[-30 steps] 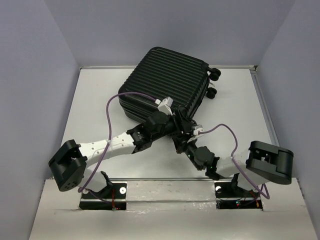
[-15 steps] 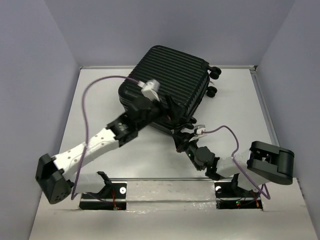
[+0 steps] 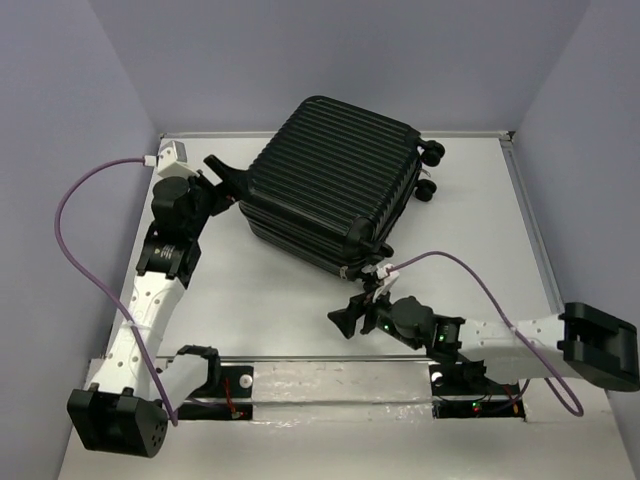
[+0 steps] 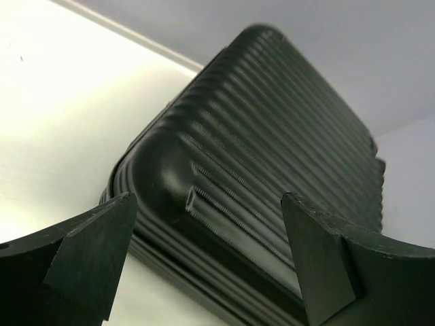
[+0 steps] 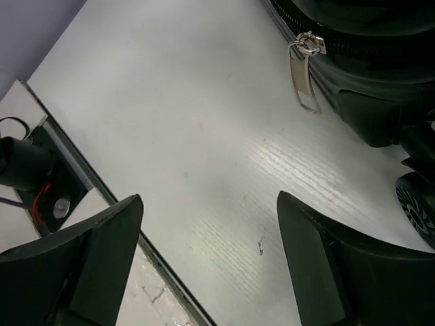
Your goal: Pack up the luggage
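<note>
My luggage (image 3: pixel 335 185) lies flat and looks zipped shut toward the back of the bench (image 3: pixel 250 300), so I judge the packing all but done, my left hand (image 3: pixel 228 180) and right hand (image 3: pixel 352 312) both spread apart holding nothing, and I can read no brand or writing anywhere

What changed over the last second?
The left gripper swung left from the near edge of the luggage to its left corner, opening. The right gripper opened and drew back from it; the zipper pull hangs free. The luggage stayed closed and in place.
</note>
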Available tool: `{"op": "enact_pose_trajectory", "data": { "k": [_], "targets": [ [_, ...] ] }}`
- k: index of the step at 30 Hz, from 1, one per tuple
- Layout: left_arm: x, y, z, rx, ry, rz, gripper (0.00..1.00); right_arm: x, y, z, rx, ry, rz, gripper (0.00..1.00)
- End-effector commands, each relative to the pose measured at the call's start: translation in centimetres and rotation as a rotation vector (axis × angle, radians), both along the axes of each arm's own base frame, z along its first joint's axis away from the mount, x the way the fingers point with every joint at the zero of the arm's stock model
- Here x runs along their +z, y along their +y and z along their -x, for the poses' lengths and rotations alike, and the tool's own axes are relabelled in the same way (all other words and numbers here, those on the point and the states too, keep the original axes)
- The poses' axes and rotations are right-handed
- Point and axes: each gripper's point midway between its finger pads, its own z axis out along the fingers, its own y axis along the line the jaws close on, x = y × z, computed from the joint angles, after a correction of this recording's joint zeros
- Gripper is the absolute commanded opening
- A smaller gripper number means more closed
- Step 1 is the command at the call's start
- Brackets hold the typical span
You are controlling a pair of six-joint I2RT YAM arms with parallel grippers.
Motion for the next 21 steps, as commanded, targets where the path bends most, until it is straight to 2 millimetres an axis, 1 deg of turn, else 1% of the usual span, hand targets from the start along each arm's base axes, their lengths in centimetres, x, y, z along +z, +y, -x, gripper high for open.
{"op": "enact_pose_trajectory", "data": {
  "k": [1, 2, 3, 4, 6, 8, 9, 10, 12, 15, 16, 17, 18, 19, 20, 21],
  "targets": [
    [0.8, -0.3, 1.6, -0.052, -0.053, -0.041, 0.99, -0.8, -1.4, 2.8, 0.073, 0.141, 0.036, 0.87],
    [0.2, -0.2, 2.2, -0.056, -0.04, -0.046, 0.99, -0.2, -1.8, 2.9, 0.062, 0.151, 0.016, 0.87],
    [-0.1, -0.3, 2.4, -0.063, -0.035, -0.051, 0.99, -1.4, -2.8, 3.0, 0.04, 0.172, 0.069, 0.87],
    [-0.3, -0.4, 2.6, -0.072, -0.035, -0.057, 0.99, -2.0, -3.6, 2.8, 0.006, 0.184, 0.094, 0.87],
    [-0.6, -0.7, 3.2, -0.106, -0.036, -0.086, 0.99, -2.7, -5.6, 1.2, -0.121, 0.205, 0.104, 0.87],
    [-0.7, -0.8, 3.9, -0.128, -0.043, -0.119, 0.99, -2.8, -6.8, 0.3, -0.175, 0.23, 0.069, 0.87],
    [-0.6, -0.7, 4.1, -0.133, -0.047, -0.129, 0.99, -3.8, -7.7, -0.1, -0.208, 0.249, 0.072, 0.87],
    [-0.7, -0.7, 4.2, -0.137, -0.049, -0.138, 0.99, -4.3, -9.1, -1.6, -0.281, 0.265, 0.068, 0.87],
    [-0.5, -0.8, 4.7, -0.156, -0.059, -0.161, 0.99, -5.2, -10.4, -2.5, -0.337, 0.297, 0.065, 0.88],
    [-0.4, -1.0, 4.9, -0.175, -0.07, -0.174, 0.99, -4.6, -10.9, -4.2, -0.375, 0.264, 0.086, 0.91],
    [-0.7, -1.2, 5.0, -0.185, -0.066, -0.173, 0.99, -3.7, -10.8, -4.9, -0.395, 0.242, 0.081, 0.92],
    [-0.8, -1.3, 5.1, -0.191, -0.068, -0.171, 0.99, -4.2, -10.9, -5.2, -0.403, 0.234, 0.114, 0.93],
    [-0.6, -1.4, 5.1, -0.198, -0.081, -0.17, 0.99, -4.3, -11.2, -5.8, -0.41, 0.203, 0.15, 0.96],
    [-0.8, -1.5, 5.2, -0.204, -0.08, -0.169, 0.99, -4.3, -11.2, -6.2, -0.421, 0.186, 0.164, 0.97],
    [-1.0, -1.7, 5.3, -0.213, -0.079, -0.167, 0.99, -4.1, -10.9, -6.8, -0.418, 0.172, 0.169, 0.98],
    [-1.1, -1.7, 5.3, -0.216, -0.081, -0.168, 0.99, -3.5, -9.9, -7.4, -0.364, 0.103, 0.172, 0.99]
  ]
}}
